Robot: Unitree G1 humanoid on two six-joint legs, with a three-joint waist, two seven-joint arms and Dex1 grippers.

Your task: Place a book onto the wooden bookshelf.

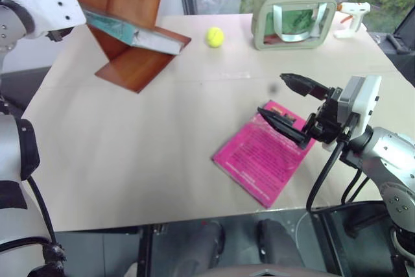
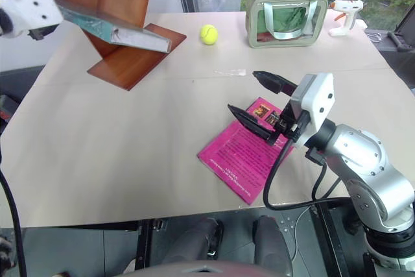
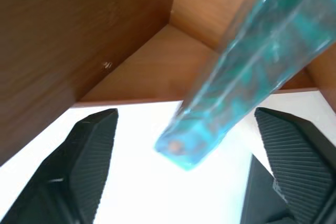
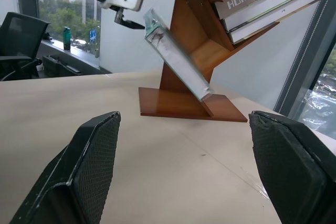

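My left gripper (image 3: 178, 177) stood wide, the two black pads apart with the teal book (image 3: 252, 61) between them and touching neither. In the right wrist view the same gripper (image 4: 134, 9) sat just at the book's upper corner, jaws spread and clear of it. I judged this a release: the book was carrying its own weight, so the fingers had no reason to pinch.

The book (image 1: 133, 34) lay tilted in the lowest slanted slot of the wooden bookshelf (image 1: 123, 4), its lower end down on the base board near the board's 3 o'clock corner, its upper end rising toward 10 o'clock, where my left hand was. It leaned along the sloping board. The slant explained the pose; a book fed in along that slope settles against the board and stays. Other books were already stacked in an upper slot of the shelf.

My right gripper (image 2: 262, 102) hovered wide and empty above the magenta-pink book (image 2: 249, 154), which lay flat on the table (image 2: 117, 154) at about 5 o'clock from the shelf. I read it as parked, out of the left arm's way.

Farther off: a tennis ball (image 1: 215, 36) at 3 o'clock of the shelf base, a grey-green framed bag (image 1: 293, 20) beyond it, a white tool (image 1: 350, 16) at the far table corner.

Placement looked essentially done. Risk, as I judged it: the book sliding if I brushed its corner.
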